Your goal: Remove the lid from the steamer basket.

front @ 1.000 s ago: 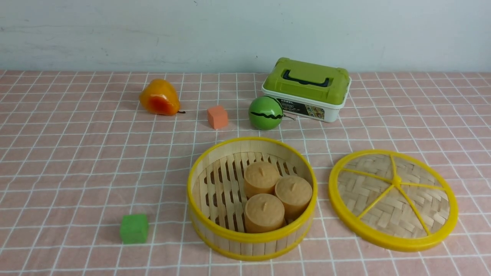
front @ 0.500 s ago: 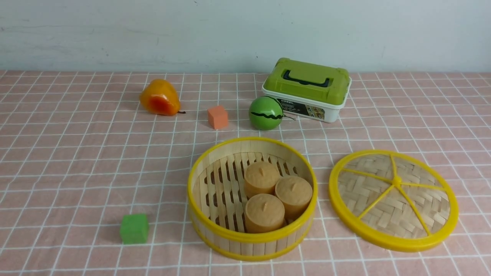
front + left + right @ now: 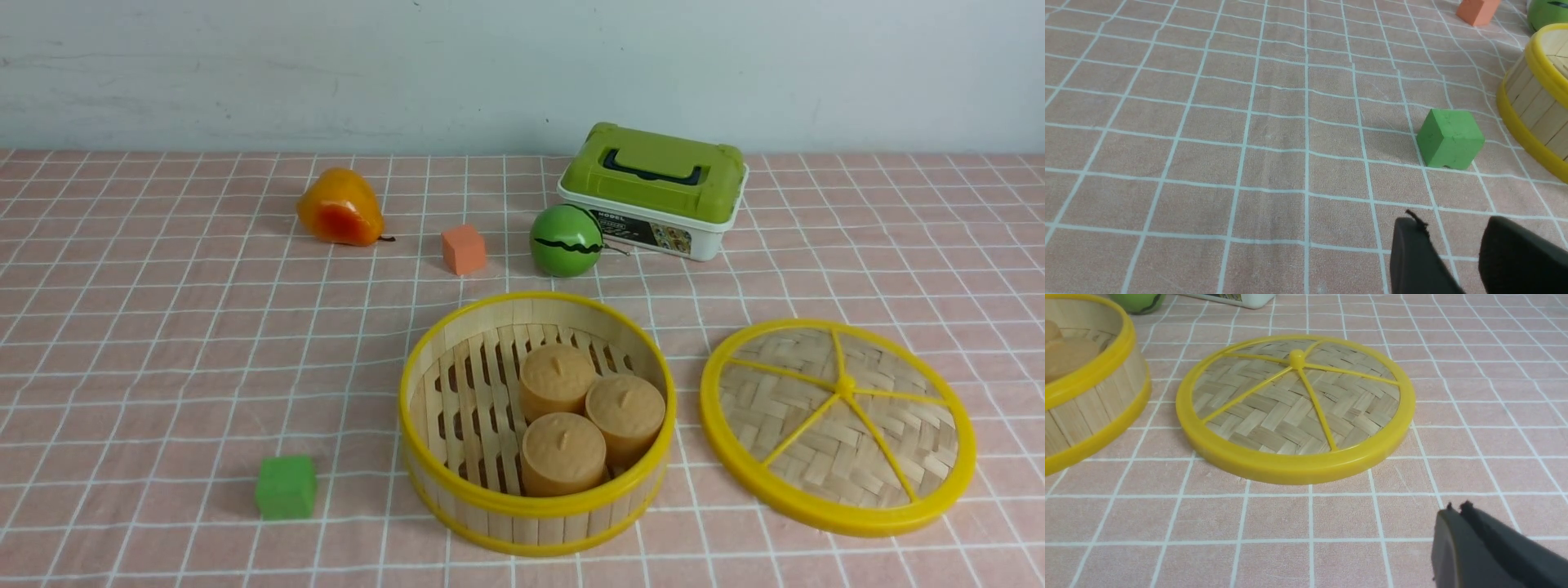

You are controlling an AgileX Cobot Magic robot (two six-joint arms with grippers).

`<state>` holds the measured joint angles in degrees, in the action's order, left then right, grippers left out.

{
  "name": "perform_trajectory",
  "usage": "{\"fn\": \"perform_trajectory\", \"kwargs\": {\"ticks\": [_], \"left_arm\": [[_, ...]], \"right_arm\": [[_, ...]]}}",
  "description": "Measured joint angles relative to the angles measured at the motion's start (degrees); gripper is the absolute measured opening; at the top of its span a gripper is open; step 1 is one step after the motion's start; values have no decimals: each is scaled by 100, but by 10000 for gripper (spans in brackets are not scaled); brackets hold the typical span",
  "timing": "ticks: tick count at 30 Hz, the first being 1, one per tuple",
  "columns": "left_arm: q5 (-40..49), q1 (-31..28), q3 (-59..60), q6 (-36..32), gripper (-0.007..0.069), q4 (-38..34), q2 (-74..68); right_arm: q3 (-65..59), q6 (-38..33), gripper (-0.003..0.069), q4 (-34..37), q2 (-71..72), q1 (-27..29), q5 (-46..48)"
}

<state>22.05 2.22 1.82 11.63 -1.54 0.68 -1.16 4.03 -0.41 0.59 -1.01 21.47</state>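
The lid [image 3: 838, 425], woven bamboo with a yellow rim and spokes, lies flat on the cloth just right of the steamer basket [image 3: 536, 498]. The basket is uncovered and holds three tan buns [image 3: 563, 453]. In the right wrist view the lid [image 3: 1294, 408] lies apart from my right gripper [image 3: 1455, 510], which is shut and empty over the cloth. The basket's wall [image 3: 1090, 408] shows there too. In the left wrist view my left gripper [image 3: 1449, 224] is open and empty, near a green cube [image 3: 1449, 139], with the basket's wall [image 3: 1535, 106] to one side. No arm shows in the front view.
A green cube [image 3: 285, 487] sits left of the basket. Behind it are an orange cube [image 3: 463, 249], a green watermelon ball [image 3: 565, 240], an orange pear [image 3: 339, 208] and a white box with a green handled lid [image 3: 653, 192]. A pink checked cloth covers the table.
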Motion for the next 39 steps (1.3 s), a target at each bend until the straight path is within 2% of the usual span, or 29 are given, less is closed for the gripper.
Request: {"fn": "perform_trajectory", "kwargs": {"ticks": [39], "left_arm": [[0,0,0,0,239,0,0]], "right_arm": [[0,0,4,-5,0,0,5]]}}
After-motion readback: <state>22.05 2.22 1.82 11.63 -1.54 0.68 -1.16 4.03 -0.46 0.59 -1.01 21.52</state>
